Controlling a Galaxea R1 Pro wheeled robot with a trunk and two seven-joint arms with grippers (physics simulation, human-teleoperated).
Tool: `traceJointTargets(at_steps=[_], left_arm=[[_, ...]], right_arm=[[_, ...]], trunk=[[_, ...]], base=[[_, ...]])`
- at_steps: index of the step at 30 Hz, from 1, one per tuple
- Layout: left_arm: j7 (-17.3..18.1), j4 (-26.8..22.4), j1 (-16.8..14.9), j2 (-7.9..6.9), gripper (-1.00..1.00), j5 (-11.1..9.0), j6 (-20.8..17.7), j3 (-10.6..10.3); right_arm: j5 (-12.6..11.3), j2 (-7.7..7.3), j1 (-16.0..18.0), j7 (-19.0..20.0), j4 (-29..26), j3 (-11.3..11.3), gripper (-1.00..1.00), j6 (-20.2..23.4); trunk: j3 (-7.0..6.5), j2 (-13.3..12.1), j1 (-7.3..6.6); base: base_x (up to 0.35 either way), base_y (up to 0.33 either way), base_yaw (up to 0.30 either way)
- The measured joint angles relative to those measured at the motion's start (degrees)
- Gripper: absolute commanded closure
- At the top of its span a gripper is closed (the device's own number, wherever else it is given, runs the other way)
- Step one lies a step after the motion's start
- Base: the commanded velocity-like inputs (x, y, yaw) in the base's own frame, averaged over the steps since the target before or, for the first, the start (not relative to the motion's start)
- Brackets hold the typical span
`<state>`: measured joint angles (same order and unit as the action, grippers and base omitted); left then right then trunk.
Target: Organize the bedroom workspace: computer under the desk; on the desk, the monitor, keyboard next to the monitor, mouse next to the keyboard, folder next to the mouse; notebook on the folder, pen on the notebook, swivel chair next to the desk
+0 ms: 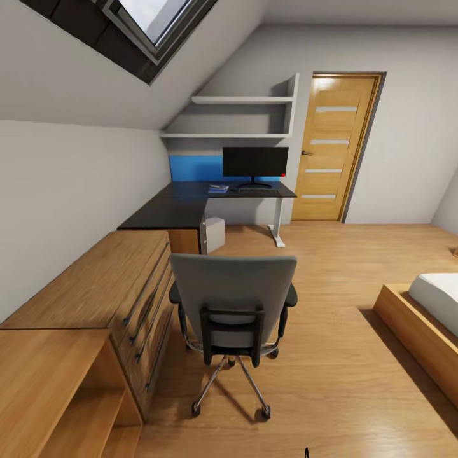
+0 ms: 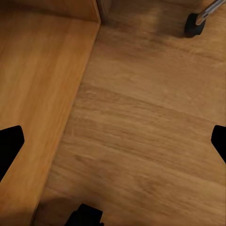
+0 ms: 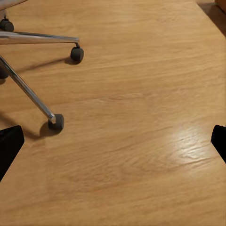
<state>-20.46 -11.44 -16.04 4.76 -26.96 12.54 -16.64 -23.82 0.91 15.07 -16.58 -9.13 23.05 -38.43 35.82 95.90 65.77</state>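
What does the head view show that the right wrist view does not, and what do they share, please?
Head view alone: the desk with the monitor on it, the computer below, the door, and the swivel chair's grey back. Right wrist view alone: the right gripper's dark fingertips, spread wide apart. Shared: the chair's chrome legs with casters, and the wooden floor.

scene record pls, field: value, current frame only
chair: on floor, back toward camera, away from desk, seat hidden
desk: dark L-shape under shelves
monitor: on desk
keyboard: on desk, before monitor
notebook: blue item on desk, left of keyboard, identity unsure
computer: under desk
left gripper: open, over floor
right gripper: open, near chair casters
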Motion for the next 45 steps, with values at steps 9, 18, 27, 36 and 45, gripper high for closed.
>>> traceJointTargets(at_steps=[9, 18, 27, 36, 45], left_arm=[[0.0, 0.0, 0.0, 0.00, -1.00, 0.0, 0.0, 0.0], [0.1, 0.0, 0.0, 0.03, -1.00, 0.0, -0.1, 0.0], [0.2, -6.8, -0.1, -0.20, -1.00, 0.1, -1.5, -0.3], [0.0, -12.5, -11.4, -0.14, -1.00, 0.1, -16.5, -0.3], [0.5, -11.9, -15.3, 0.27, -1.00, -0.1, -17.7, -0.3]], right_arm=[[0.1, 0.05, 0.0, 0.0, 0.5, 0.1, -1.00, 0.0], [0.1, 0.06, 0.0, 0.0, 0.8, 0.2, -1.00, 0.1], [0.7, 0.02, 0.6, 0.5, -2.4, 0.1, -1.00, 1.3], [0.9, -0.19, 16.3, 0.0, -6.9, -0.3, -1.00, 21.7], [0.7, -0.11, 21.7, 0.2, -7.2, -0.4, -1.00, 28.1]], trunk=[[1.62, 3.6, 1.98], [3.23, 7.2, 3.95], [4.84, 10.8, 5.93], [6.44, 14.4, 7.91], [8.08, 18.0, 9.89]], base=[[0.000, 0.000, 0.000], [0.000, 0.000, 0.000], [0.000, 0.000, 0.000], [0.000, 0.000, 0.000], [0.000, 0.000, 0.000]])
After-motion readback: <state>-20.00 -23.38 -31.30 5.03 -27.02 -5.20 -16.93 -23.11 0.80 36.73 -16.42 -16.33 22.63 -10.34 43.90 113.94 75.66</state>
